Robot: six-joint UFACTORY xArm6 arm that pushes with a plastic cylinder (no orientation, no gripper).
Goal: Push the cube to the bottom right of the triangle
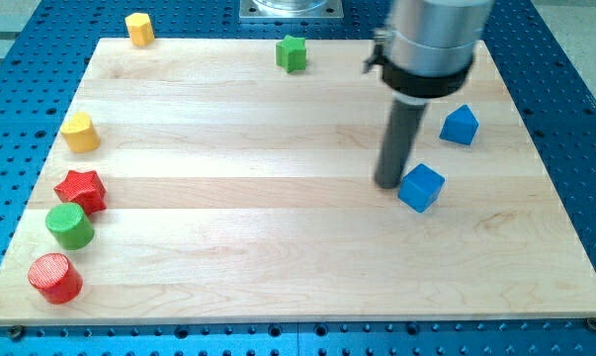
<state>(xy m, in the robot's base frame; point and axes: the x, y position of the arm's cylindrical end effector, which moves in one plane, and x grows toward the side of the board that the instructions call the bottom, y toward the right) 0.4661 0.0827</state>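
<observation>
Bench [278, 247] with the rod's tip [388, 184] — a bare rod, no end effector to open or close — touching the cube [421, 188] on the view's left. The cube lies below-left of the triangle [460, 126]. To finish well, push rightward and gently — a hard shove risks overshooting.

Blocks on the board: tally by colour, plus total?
Blue: 2, cube and triangle
Red: 2, star and cylinder
Green: 2, star and cylinder
Yellow: 2, and
Total: 8
</observation>
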